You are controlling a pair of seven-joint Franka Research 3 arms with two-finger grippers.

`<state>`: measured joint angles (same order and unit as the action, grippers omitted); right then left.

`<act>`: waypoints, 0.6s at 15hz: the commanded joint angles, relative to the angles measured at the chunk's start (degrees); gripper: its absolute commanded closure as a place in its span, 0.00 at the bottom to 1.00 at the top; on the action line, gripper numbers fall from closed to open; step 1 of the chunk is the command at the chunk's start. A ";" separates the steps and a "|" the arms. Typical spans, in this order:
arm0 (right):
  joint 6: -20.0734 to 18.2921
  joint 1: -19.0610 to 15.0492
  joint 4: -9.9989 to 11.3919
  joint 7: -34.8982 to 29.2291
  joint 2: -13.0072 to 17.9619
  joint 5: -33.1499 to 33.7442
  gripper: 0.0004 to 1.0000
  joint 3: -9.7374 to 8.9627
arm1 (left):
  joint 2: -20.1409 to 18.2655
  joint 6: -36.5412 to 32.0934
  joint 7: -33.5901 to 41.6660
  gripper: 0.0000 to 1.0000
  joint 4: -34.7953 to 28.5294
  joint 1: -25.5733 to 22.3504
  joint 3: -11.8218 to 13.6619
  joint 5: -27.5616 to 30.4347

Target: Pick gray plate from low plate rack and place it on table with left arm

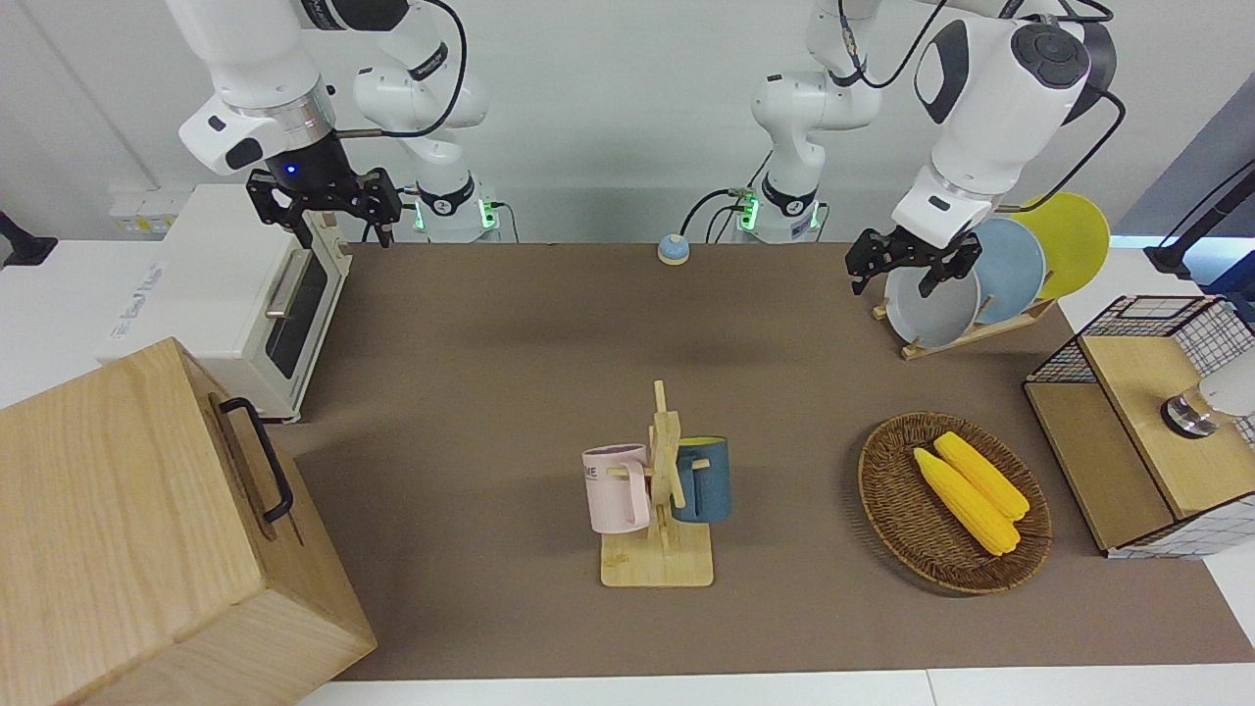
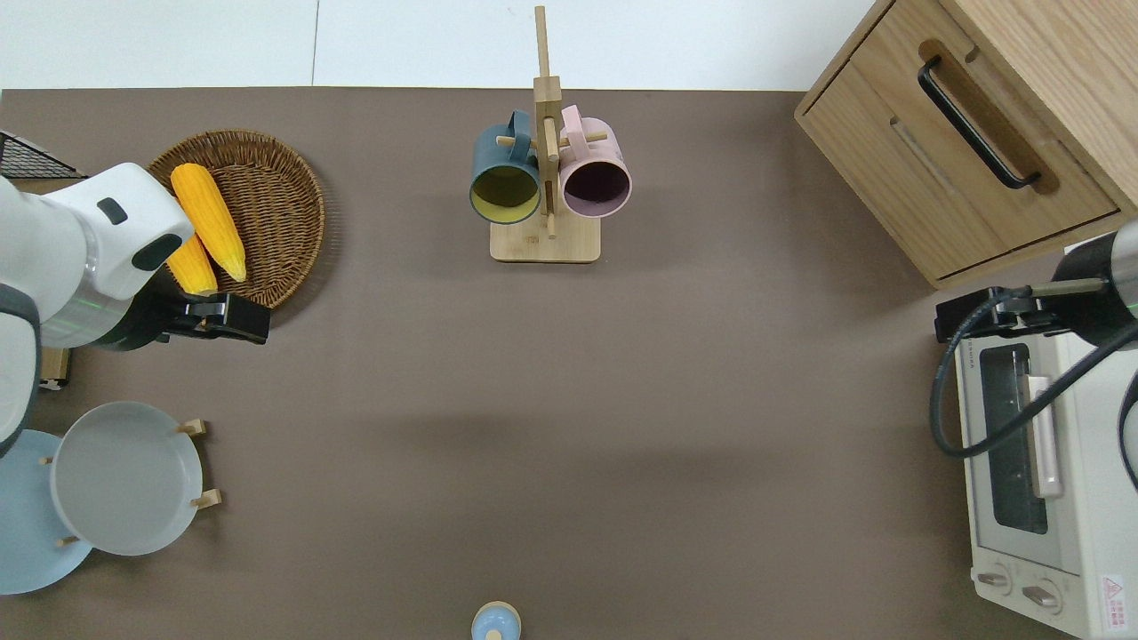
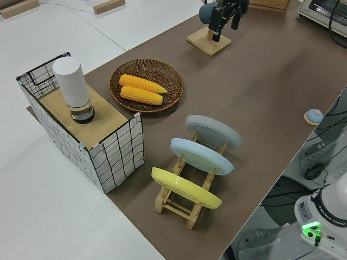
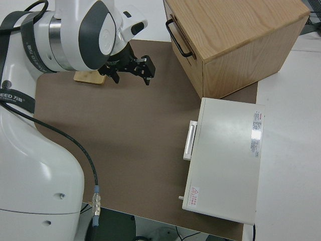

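Observation:
The gray plate (image 1: 931,312) (image 2: 124,480) (image 3: 213,131) leans in the low plate rack (image 1: 966,338) (image 3: 184,208) at the left arm's end of the table (image 2: 569,400). It fills the slot nearest mid-table, with a sky-blue plate (image 1: 1015,265) and a yellow plate (image 1: 1074,235) standing in the slots nearer to that end. My left gripper (image 1: 890,284) (image 2: 240,320) (image 3: 225,24) hangs open and holds nothing, over the table between the rack and the wicker basket. The right arm is parked, its gripper (image 1: 343,230) (image 4: 133,75) open.
A wicker basket (image 2: 284,187) holding two corn cobs lies farther from the robots than the rack. A wire-sided box (image 1: 1137,431) with a white cylinder stands beside it. A mug stand (image 2: 544,240) is mid-table; a wooden cabinet (image 2: 978,133) and toaster oven (image 2: 1040,471) fill the right arm's end.

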<state>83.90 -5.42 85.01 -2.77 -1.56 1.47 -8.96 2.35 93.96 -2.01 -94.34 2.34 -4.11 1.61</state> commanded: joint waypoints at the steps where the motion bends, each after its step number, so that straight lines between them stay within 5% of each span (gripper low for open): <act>1: -0.05 0.41 -0.37 -0.22 -0.02 -0.15 0.02 0.34 | 0.64 -0.01 -0.36 0.00 0.65 -0.13 0.06 0.66; 9: -0.05 0.41 -0.37 -0.22 -0.02 -0.15 0.02 0.34 | 0.46 -0.80 -0.36 0.00 -0.06 -0.14 0.15 0.32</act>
<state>83.90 -5.42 85.01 -2.77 -1.56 1.47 -8.96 2.84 93.85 -2.08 -94.41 2.53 -4.01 1.62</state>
